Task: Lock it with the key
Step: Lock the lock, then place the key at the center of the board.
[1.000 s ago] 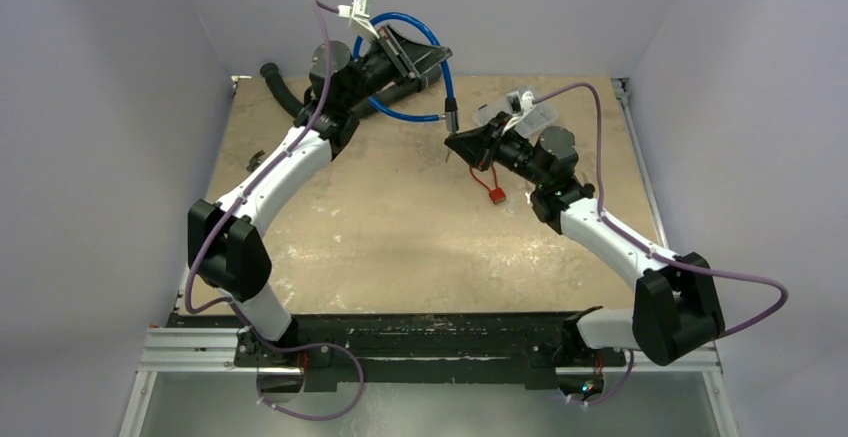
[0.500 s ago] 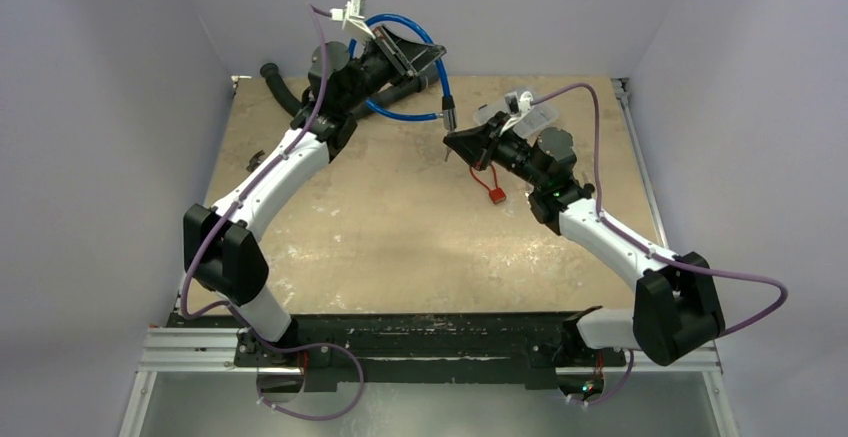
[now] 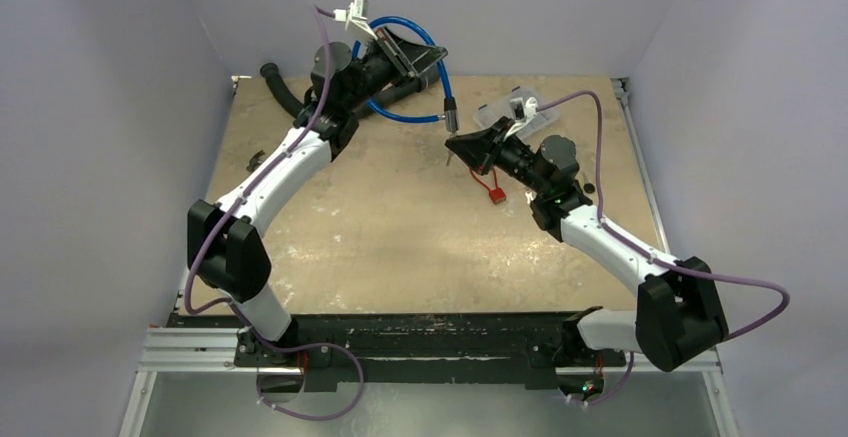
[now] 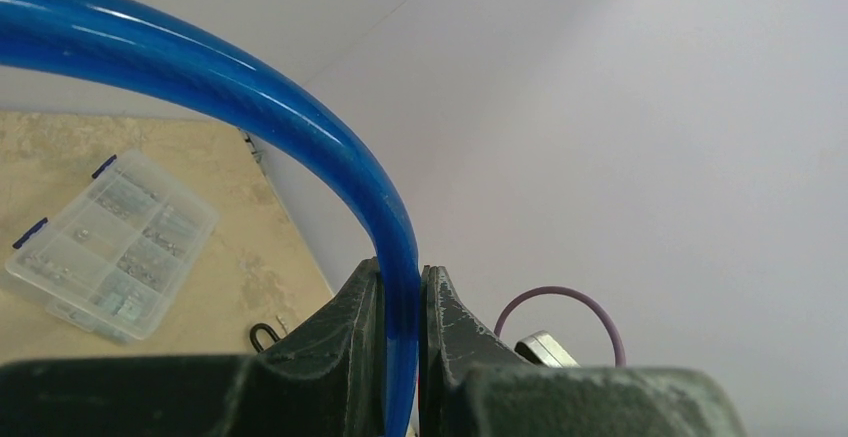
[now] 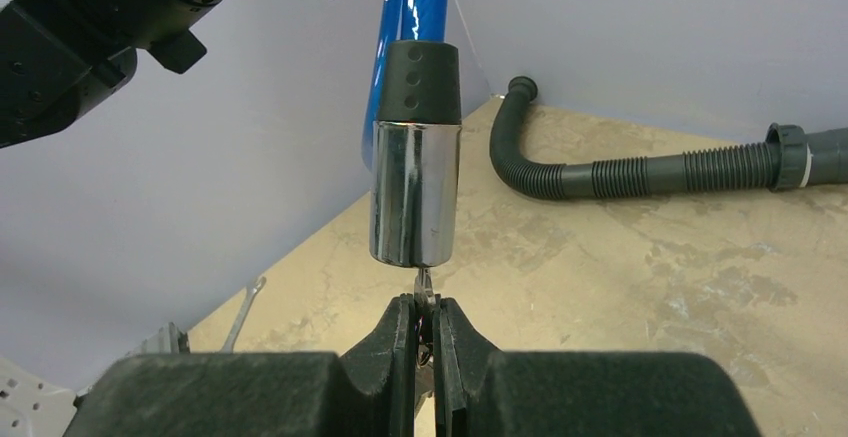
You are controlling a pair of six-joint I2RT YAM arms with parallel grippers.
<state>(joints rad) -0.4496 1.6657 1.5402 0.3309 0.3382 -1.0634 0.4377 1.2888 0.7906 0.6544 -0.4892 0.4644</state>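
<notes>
Over the far side of the tan table (image 3: 400, 247), the left gripper (image 4: 400, 279) clamps the blue cable (image 4: 250, 87) aloft. The right gripper (image 5: 425, 322) pinches the key (image 5: 423, 285), its blade already in the chrome lock barrel (image 5: 415, 192); turning likely remains.

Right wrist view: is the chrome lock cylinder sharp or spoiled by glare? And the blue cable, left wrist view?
Right wrist view: the chrome cylinder is sharp, with mild reflections only; left wrist view: the blue cable shows pale highlight streaks along its curve.

Clear parts box (image 4: 110, 247), ribbed black hose (image 5: 640, 175) — silver spanner (image 5: 243, 314)
</notes>
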